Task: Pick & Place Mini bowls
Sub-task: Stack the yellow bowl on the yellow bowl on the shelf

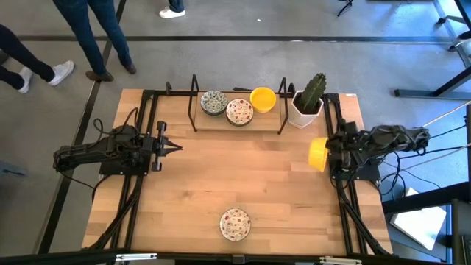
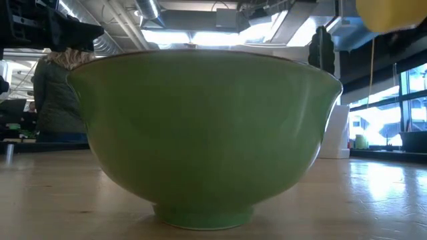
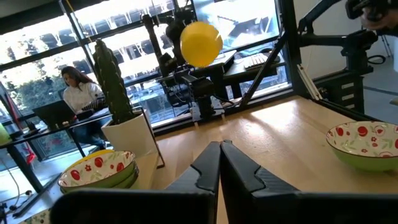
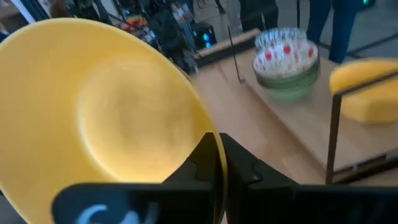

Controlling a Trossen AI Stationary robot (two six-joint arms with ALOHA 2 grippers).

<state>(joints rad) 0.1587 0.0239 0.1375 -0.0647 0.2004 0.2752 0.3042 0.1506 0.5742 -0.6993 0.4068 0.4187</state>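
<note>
My right gripper [image 1: 327,154] is at the table's right edge, shut on a plain yellow mini bowl [image 1: 317,154], which also shows in the right wrist view [image 4: 93,118] and high in the low view [image 2: 390,13]. On the low shelf [image 1: 221,126] at the back stand a green-blue patterned bowl [image 1: 213,102], a red-speckled bowl [image 1: 239,112] and another yellow bowl [image 1: 263,99]. One more red-speckled bowl [image 1: 235,224] rests on its foot near the front edge. My left gripper [image 1: 175,147] waits shut at the left, holding nothing. My right gripper pinches the yellow bowl's rim [image 4: 208,134] between its two fingers. The fingers come nearly level from the table's right side. The bowl stands tipped up on its edge beyond the fingertips, lifted clear of the table.
A white pot with a green cactus [image 1: 307,103] stands at the back right, just behind the held bowl. Black frame rails [image 1: 147,184] run along both sides. The front bowl's green outer wall [image 2: 203,140] fills the low view. People stand beyond the far edge [image 1: 96,37].
</note>
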